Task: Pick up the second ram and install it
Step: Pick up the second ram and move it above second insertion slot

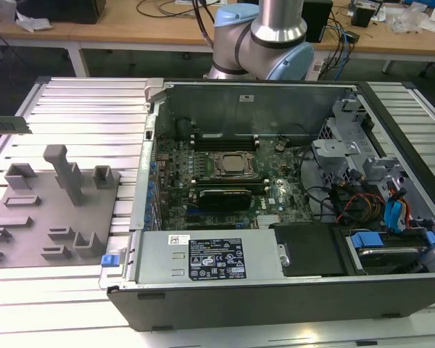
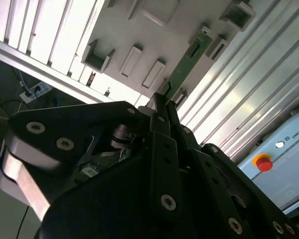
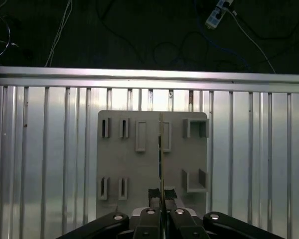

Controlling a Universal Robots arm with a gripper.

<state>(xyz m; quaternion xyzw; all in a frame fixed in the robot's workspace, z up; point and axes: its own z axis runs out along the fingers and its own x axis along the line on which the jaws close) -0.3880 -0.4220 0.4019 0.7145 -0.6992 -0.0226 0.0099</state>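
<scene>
Above gray tray [image 3: 120, 172] | tool [image 3: 161, 194] clamps second ram [image 2: 185, 65] | blocks [image 3: 195, 128] beneath

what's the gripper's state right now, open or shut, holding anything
Gripper: closed, holding the second ram by one end.

The exterior view looks from high, at a slant, down on the open computer case [image 1: 239, 308] in the middle and right of the frame. The gray tray [image 1: 36, 233] lies at the left. The first wrist view faces straight down on this tray [image 3: 124, 169], past the gripper [image 3: 161, 201] that clamps the second ram [image 3: 161, 149]. The second wrist view sits close behind the gripper [image 2: 162, 102] and looks slanted at the same tray [image 2: 119, 30].
</scene>
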